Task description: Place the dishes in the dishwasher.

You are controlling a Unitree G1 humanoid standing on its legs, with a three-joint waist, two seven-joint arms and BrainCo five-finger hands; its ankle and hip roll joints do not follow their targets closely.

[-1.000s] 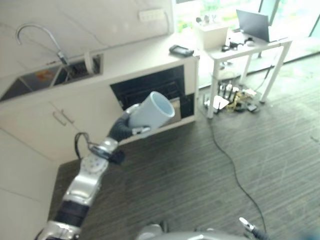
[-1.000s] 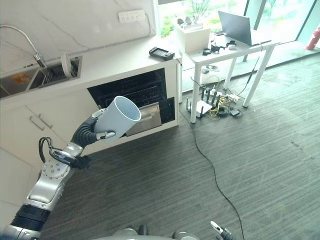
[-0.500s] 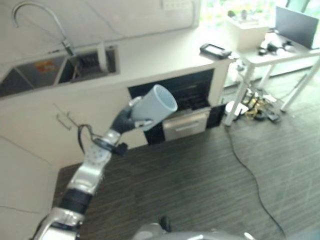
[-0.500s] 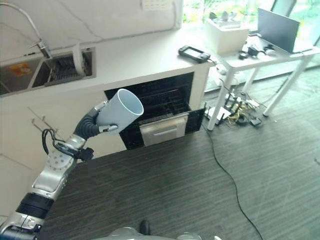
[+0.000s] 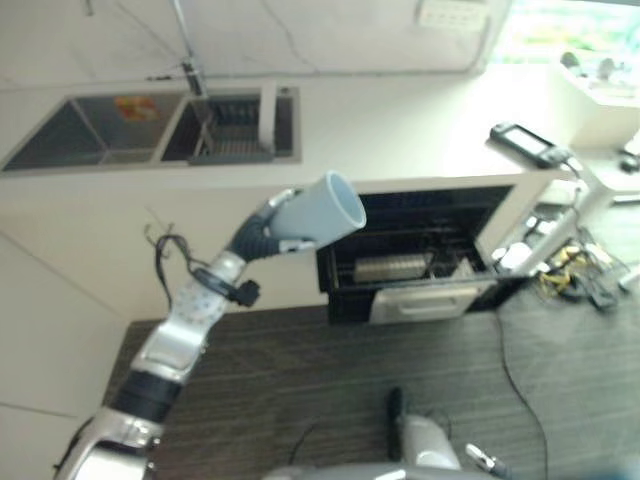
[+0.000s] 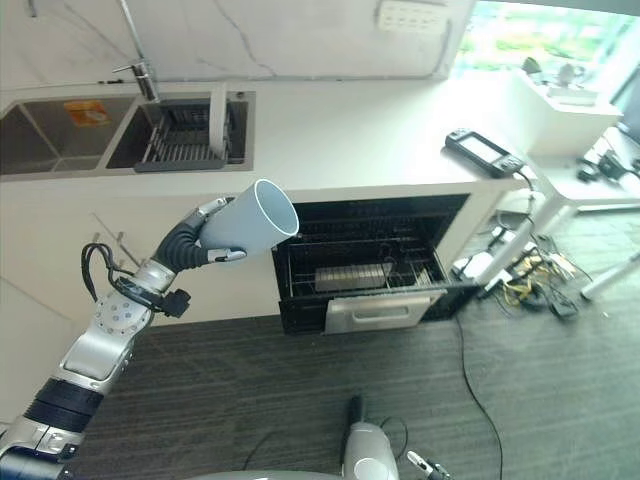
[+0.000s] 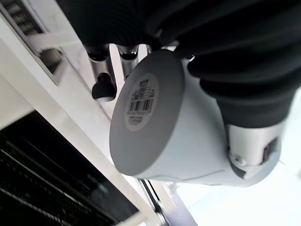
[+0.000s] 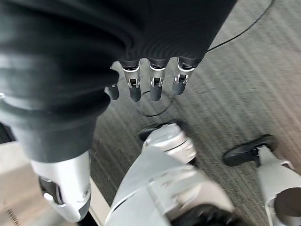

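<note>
faucet (image 6: pixel 135 45) top beyond the edge

The sink (image 6: pixel 60 140) sits in the counter (image 6: pixel 350 140) at the left, with a rack (image 6: pixel 185 140) in its right basin and the tap (image 6: pixel 135 50) behind. The dishwasher (image 6: pixel 370 265) stands open under the counter, right of the sink. The cup (image 6: pixel 250 220) — held in the left hand (image 6: pixel 200 235) — is in front of the counter edge, just left of the dishwasher. A device (image 6: pixel 483 152) lies on the counter's right end.

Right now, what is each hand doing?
Left hand: shut on the pale blue cup.
Right hand: open, holding nothing.
</note>
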